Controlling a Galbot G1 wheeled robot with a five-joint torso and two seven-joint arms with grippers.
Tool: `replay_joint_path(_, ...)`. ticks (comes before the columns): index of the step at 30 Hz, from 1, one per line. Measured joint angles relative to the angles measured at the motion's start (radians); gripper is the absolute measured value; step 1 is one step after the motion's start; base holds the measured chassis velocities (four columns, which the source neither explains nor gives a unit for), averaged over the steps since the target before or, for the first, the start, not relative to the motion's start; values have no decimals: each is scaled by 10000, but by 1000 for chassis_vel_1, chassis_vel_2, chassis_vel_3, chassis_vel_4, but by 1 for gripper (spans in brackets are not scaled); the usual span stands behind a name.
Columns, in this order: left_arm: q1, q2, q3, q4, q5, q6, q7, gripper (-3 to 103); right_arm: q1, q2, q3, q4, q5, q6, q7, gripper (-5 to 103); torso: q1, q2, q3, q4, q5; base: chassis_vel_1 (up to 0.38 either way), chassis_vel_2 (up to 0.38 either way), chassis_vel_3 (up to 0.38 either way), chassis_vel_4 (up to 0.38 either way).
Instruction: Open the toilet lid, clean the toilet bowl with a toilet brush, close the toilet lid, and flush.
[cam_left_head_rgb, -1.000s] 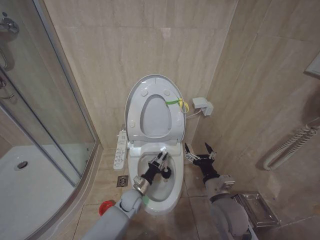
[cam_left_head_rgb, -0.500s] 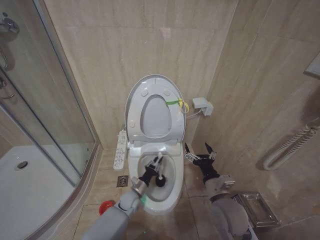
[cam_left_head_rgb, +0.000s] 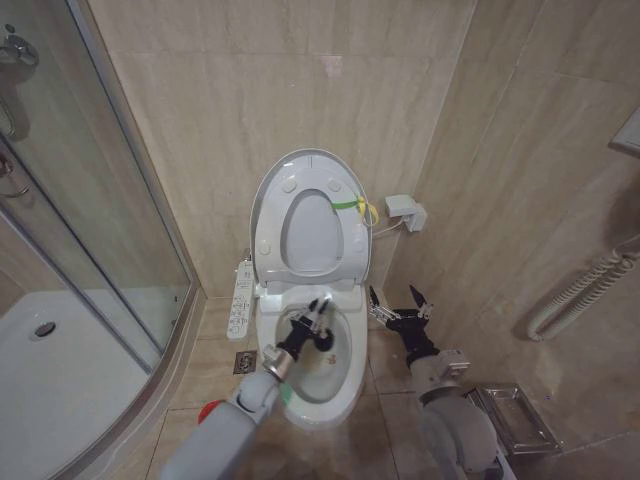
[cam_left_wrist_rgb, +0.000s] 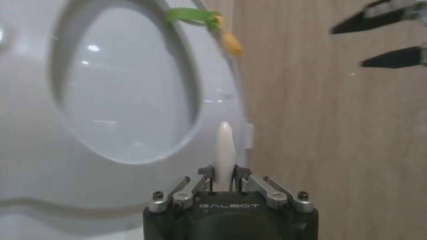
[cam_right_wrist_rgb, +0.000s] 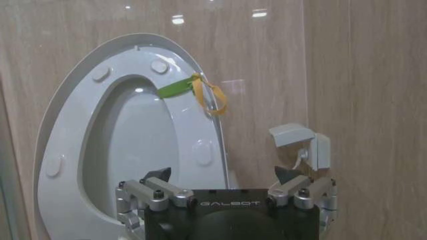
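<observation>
Toilet lid (cam_left_head_rgb: 268, 205), a large smooth white plastic oval cover, stands raised against the beige tiled wall (cam_left_head_rgb: 250, 90), with the white ring-shaped seat (cam_left_head_rgb: 345, 240) lifted against it; a yellow-green band (cam_left_head_rgb: 352, 205) is tied at its edge on the robot's right. Below lies the white ceramic elongated toilet bowl (cam_left_head_rgb: 345, 385), uncovered, with a white side control panel (cam_left_head_rgb: 241, 297) on the robot's left. Left gripper (cam_left_head_rgb: 312, 328) reaches over the bowl opening, its fingers closed tight on the thin white stick handle of the toilet brush (cam_left_wrist_rgb: 223, 150); in the left wrist view the handle's rounded tip rises from between the fingers toward the raised seat. The bristle head is visible down in the bowl. Right gripper (cam_left_head_rgb: 399, 301) hangs beside the bowl on the robot's right, apart from it, fingers spread wide and holding nothing. A small round red holder cup (cam_left_head_rgb: 209, 410) sits on the tiled floor (cam_left_head_rgb: 200, 370) to the left of the bowl, near a glass shower enclosure (cam_left_head_rgb: 90, 230).
</observation>
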Motion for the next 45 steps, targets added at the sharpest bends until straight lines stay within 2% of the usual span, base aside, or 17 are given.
replay_joint_path(5, 50, -282, 419, 379, -497, -49, 50, 21, 0, 0, -1, -1, 0, 0, 0, 100, -1, 0, -1, 1, 1, 0, 0, 0, 0)
replay_joint_path(7, 9, -350, 565, 699, -997, -51, 78, 21, 0, 0, 0, -1, 0, 0, 0, 100, -2, 1, -2, 1, 0, 0, 0, 0, 0)
replay_joint_path(11, -141, -174, 456, 1086, -1342, 174, 66, 21, 0, 0, -1, 0, 0, 0, 0, 100, -2, 1, -2, 0, -1, 0, 0, 0, 0)
replay_joint_path(17, -274, 46, -51, 1188, -720, 288, -32, 21, 0, 0, 0, 0, 0, 0, 0, 100, -2, 0, 0, 3, -1, 0, 0, 0, 0)
replay_joint_path(20, -465, 48, -328, 951, -366, 163, 14, 21, 0, 0, 0, 0, 0, 0, 0, 100, -1, 0, 1, 1, -1, 0, 0, 0, 0)
replay_joint_path(28, -799, -377, 200, 983, -637, 56, 225, 21, 0, 0, 0, 0, 0, 0, 0, 100, -1, 0, 1, -2, -1, 0, 0, 0, 0)
replay_joint_path(33, -346, -365, 627, 851, -745, 152, 185, 21, 0, 0, 0, 0, 0, 0, 0, 100, -1, 0, -1, 1, 0, 0, 0, 0, 0)
replay_joint_path(39, 14, -231, 677, 1107, -739, 26, 250, 21, 0, 0, 0, 0, 0, 0, 0, 100, -2, 1, -3, 3, 0, 0, 0, 0, 0)
replay_joint_path(45, -121, 19, 229, 1334, -691, 64, 312, 21, 0, 0, -1, 0, 0, 0, 0, 100, -1, 0, -1, 2, 0, 0, 0, 0, 0)
